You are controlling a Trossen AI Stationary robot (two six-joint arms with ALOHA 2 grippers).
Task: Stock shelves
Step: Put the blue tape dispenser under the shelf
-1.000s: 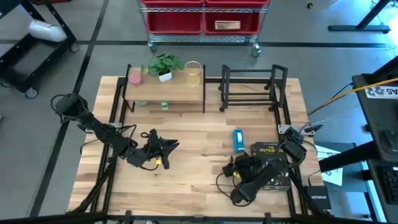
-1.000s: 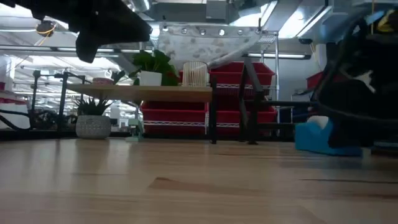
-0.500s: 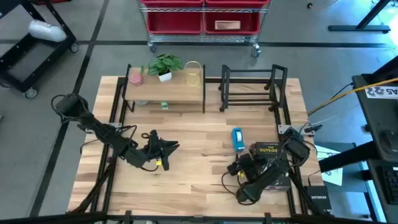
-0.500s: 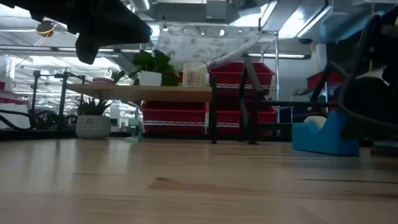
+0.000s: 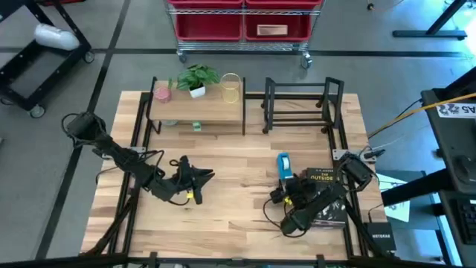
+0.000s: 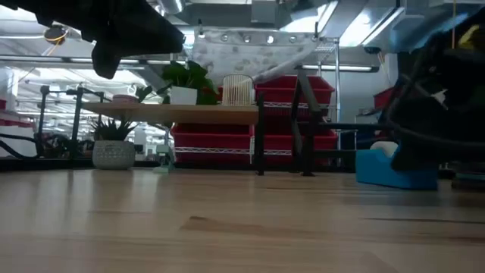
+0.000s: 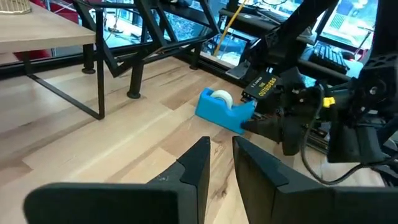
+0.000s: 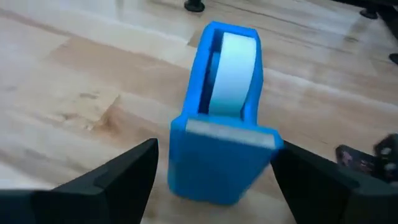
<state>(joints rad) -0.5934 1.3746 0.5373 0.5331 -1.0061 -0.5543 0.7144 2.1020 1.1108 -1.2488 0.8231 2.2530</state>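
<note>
A blue tape dispenser (image 5: 283, 165) with a white roll lies on the table at centre right. My right gripper (image 8: 214, 155) is open at the dispenser's near end (image 8: 217, 168), one finger on each side; I cannot tell whether they touch it. My left gripper (image 7: 221, 158) hovers partly open over the table's left half (image 5: 197, 177), holding nothing. The wood-topped shelf (image 5: 197, 110) stands at the far left and carries a plant (image 5: 197, 77), a pink thing (image 5: 161, 92) and a yellow cup (image 5: 231, 88). The black rack (image 5: 301, 104) stands on the table beside it.
A black book with yellow lettering (image 5: 321, 177) lies under my right arm at the table's right edge. A potted plant (image 6: 114, 148) stands under the shelf. A cart with red bins (image 5: 242, 22) is beyond the far edge. Bare wood lies in the middle (image 5: 230, 208).
My right gripper has moved toward the tape dispenser from its near side. The dispenser has stayed where it was.
</note>
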